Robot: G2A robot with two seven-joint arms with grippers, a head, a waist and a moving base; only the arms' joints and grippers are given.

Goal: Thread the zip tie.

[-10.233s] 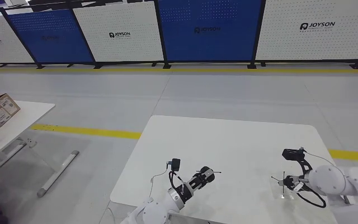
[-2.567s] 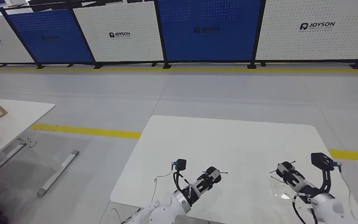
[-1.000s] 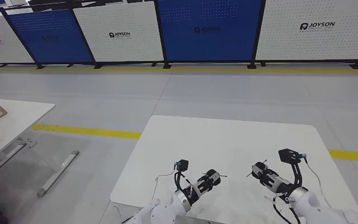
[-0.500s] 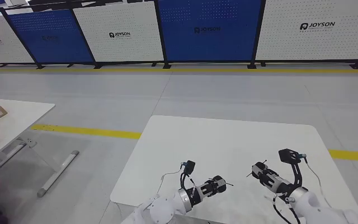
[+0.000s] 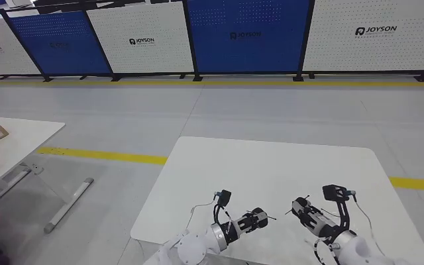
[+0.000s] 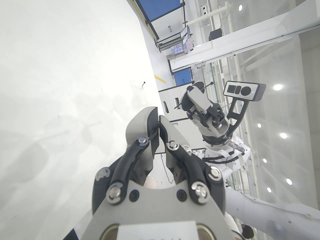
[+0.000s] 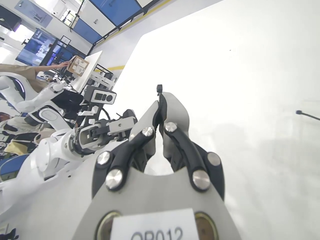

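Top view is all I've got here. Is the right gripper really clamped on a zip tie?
Observer: Yes, the right gripper is shut on a zip tie, with the tie's head sticking out just ahead of it.
Operator: Anything lying loose?
Observer: A loose zip tie lies flat on the table, apart from both grippers.
Operator: And the left gripper?
Observer: The left gripper is shut tight on a second zip tie.
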